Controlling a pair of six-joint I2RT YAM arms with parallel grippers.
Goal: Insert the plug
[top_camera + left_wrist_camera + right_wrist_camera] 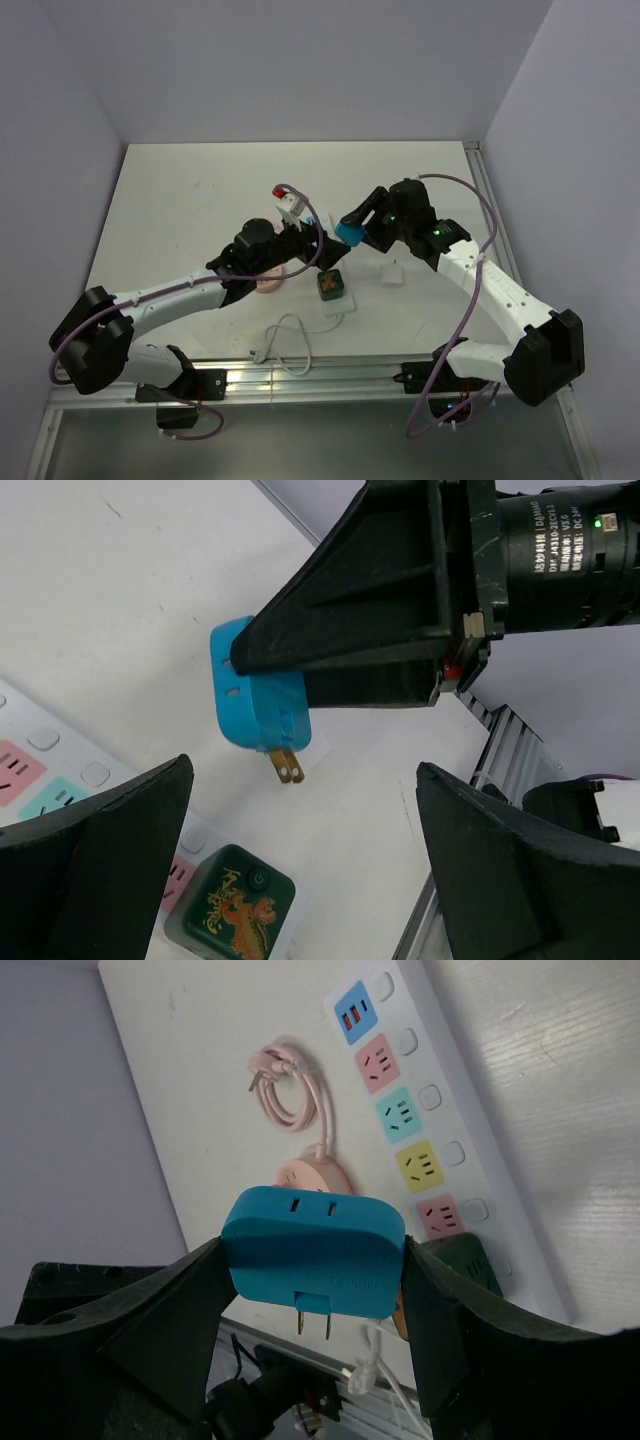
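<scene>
Right wrist view: your right gripper (312, 1272) is clamped on the sides of a blue plug (313, 1235). The plug's two prongs point down and it hangs raised above the middle of the worktop (180, 200). The power strip (420, 1130) lies below, apart from it. Your left gripper (305, 865) gapes wide, holding nothing, close beside the plug.

Risks: tilted prongs could jam at the slots, or the unbraced strip could slide. There are no containers. One end socket holds a dark green adapter (230, 905); the others shown are bare.

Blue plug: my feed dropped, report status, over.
Right claw shut on blue plug, not inserted. Left claw open, empty. Green adapter already in power strip.
</scene>
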